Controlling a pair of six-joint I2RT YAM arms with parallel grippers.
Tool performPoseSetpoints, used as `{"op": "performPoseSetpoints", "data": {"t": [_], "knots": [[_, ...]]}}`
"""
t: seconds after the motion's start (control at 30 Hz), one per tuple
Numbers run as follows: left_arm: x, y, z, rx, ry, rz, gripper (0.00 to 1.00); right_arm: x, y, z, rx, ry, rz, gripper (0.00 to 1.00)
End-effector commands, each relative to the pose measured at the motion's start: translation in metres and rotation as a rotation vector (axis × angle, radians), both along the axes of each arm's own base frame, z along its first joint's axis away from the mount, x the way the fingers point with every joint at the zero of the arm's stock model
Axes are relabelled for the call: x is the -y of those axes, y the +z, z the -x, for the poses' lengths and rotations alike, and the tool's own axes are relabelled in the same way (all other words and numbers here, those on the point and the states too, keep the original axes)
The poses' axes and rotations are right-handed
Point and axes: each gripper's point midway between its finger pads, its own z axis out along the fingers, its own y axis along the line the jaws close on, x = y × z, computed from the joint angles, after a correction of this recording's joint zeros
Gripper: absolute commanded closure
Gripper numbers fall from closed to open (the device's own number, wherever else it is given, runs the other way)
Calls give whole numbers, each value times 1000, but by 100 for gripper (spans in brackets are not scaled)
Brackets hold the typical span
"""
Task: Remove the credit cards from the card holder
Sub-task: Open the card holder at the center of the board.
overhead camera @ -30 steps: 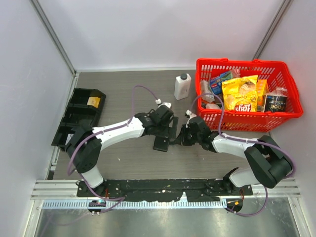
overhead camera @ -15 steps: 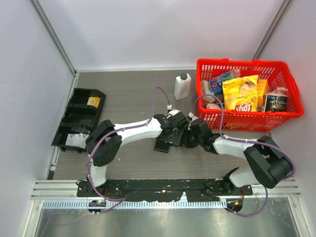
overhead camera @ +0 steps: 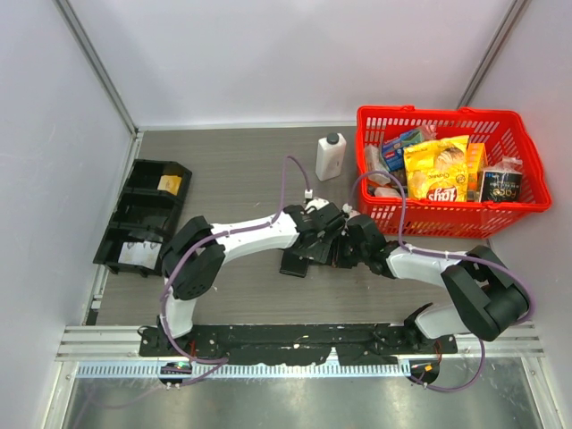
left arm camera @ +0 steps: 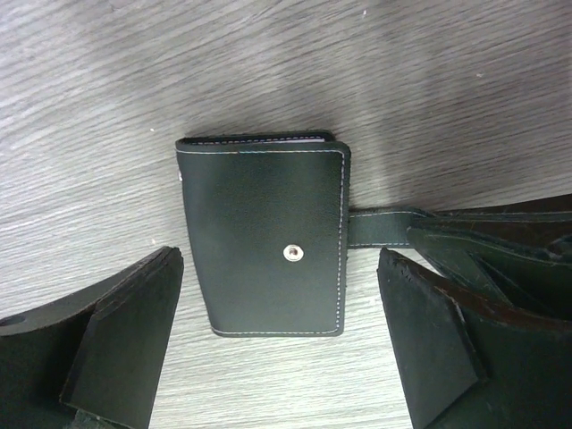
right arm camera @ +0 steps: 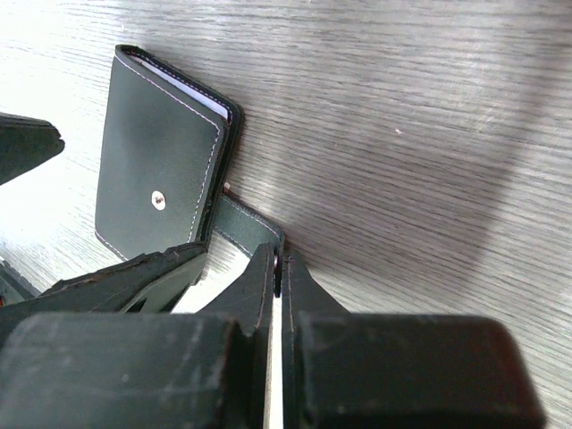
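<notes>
Both arms reach in from near edge of table (overhead camera: 232,170) and meet abt mid-table, purple cables looping off each.

Wallet (left arm camera: 264,237) lies flat there, closed, snap stud (left arm camera: 291,253) facing up.

L gripper (left arm camera: 279,268) is spread wide and hangs over wallet, one finger (left arm camera: 134,322) on each side. Wrist cam shows a gap btwn fingers and wallet, so no contact.

R gripper (right arm camera: 279,264) is pressed together, low to the table, pinching the end of wallet's tab (right arm camera: 241,222). Tab runs out flat and straight from wallet's side toward R gripper.

Cards (right arm camera: 183,89): only thin pale edges show btwn the covers at wallet's far edge. Faces hidden.

Left edge of table: black tray (overhead camera: 147,201).
- Yellow flat item (overhead camera: 170,184) in a far compartment.
- Pale item (overhead camera: 136,256) in a near compartment.
- Both too small to ID.

Far side, right of centre: white bottle (overhead camera: 330,157) w/ dark cap, upright, just left of red basket (overhead camera: 420,219).

Basket sits at far right corner, packed w/ groceries incl. a yellow snack bag (overhead camera: 434,170) standing mid-basket.
</notes>
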Motion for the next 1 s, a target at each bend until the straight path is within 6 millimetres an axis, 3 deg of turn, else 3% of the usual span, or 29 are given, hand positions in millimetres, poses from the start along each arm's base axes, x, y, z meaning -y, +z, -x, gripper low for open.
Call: {"op": "performPoseSetpoints", "data": {"t": [0.0,0.27,0.4,0.67,0.97], "knots": [[-12,-10,0,15,52,33,8,-5,20,-17,62,-14,-29,99],[-27,15,-2,51,132,188,7,-14,38,-29,126,6,3,99],[-30,17,-1,48,136,187,6,-26,44,-34,148,18,13,99],[-31,14,-4,36,159,191,5,-38,32,-41,118,-12,13,99],[-23,-8,-8,-4,173,159,4,-32,18,-35,85,-35,26,99]]}}
